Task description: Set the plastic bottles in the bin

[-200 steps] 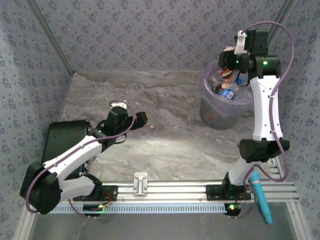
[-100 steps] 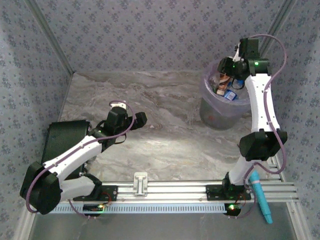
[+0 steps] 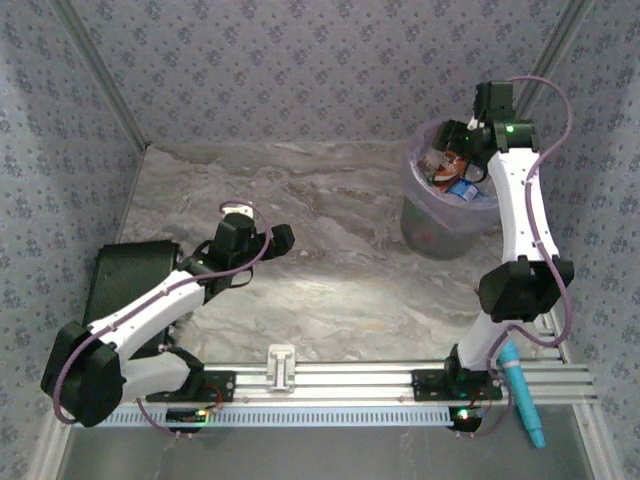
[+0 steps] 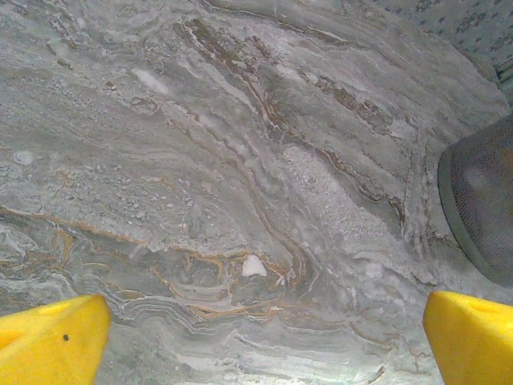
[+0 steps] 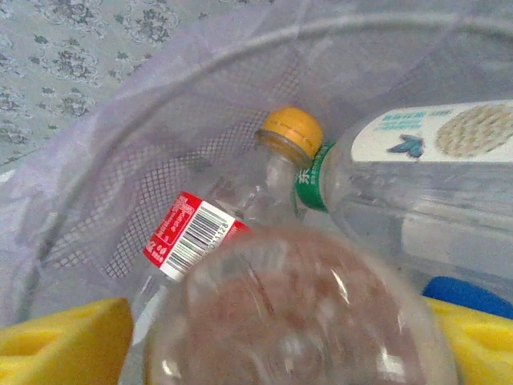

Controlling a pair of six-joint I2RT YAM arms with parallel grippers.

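Round translucent waste bin with pale lilac bag liner (image 3: 425, 228): upright at the far right of the grey marbled tabletop (image 3: 300, 210). It holds a heap of plastic bottles (image 3: 456, 178), red and blue labels showing. Seen close: clear bottle with yellow cap and red barcode label (image 5: 268, 180) leans against the liner, cap uppermost. Just beside it lies a clear bottle with green neck ring and white butterfly label (image 5: 417, 192). The blurred rounded base of a clear bottle (image 5: 288, 321) overlaps both.
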